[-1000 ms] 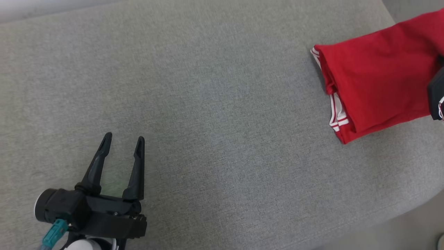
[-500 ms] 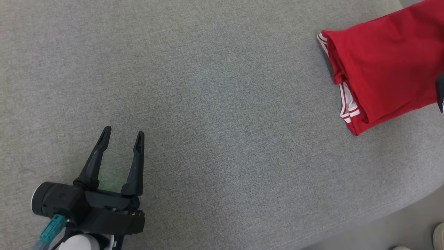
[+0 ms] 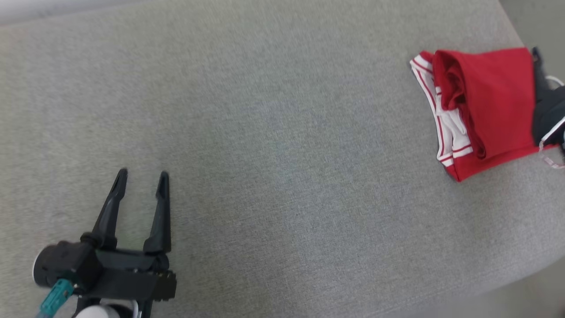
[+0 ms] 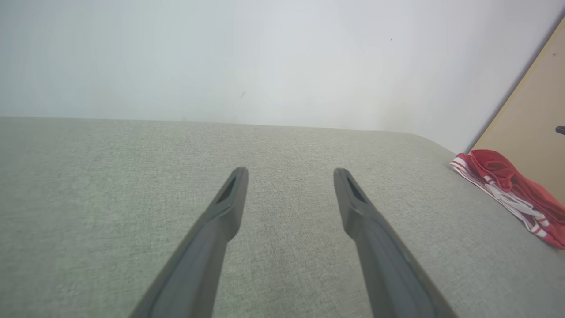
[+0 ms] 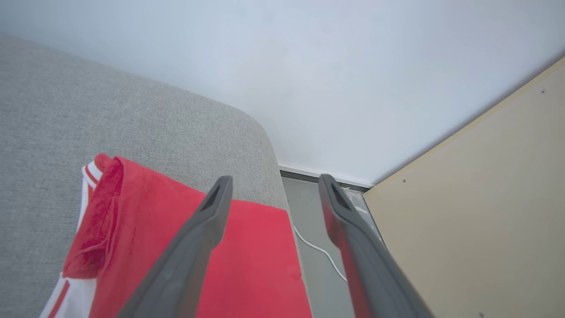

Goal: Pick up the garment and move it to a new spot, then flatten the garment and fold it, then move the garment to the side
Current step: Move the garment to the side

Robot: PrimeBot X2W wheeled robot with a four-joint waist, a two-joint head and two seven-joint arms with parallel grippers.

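A grey fabric cushion (image 3: 265, 154) spreads wide beneath a plain white wall (image 4: 265, 57). Beside its rounded end, a beige panel (image 5: 476, 212) meets grey floor (image 5: 300, 203), where a white cable (image 5: 320, 251) lies.

I log the cushion (image 3: 282, 154) as grey woven cloth, matt, with a fine, slightly rough grain right out to its rounded right edge. The garment (image 3: 494, 101) at that edge is red cloth, soft and matt, creased at the fold, and its trim is white cloth with red stripes. The left claw (image 3: 142, 173) looks like dark, smooth, matt plastic, and so does the right claw (image 5: 274, 180). The wall (image 5: 353, 66) is pale, smooth and matt. The beige panel (image 5: 476, 198) is smooth matt board. I cannot tell whether it is wood or laminate. The white cable (image 5: 318, 247) has a smooth sheath.
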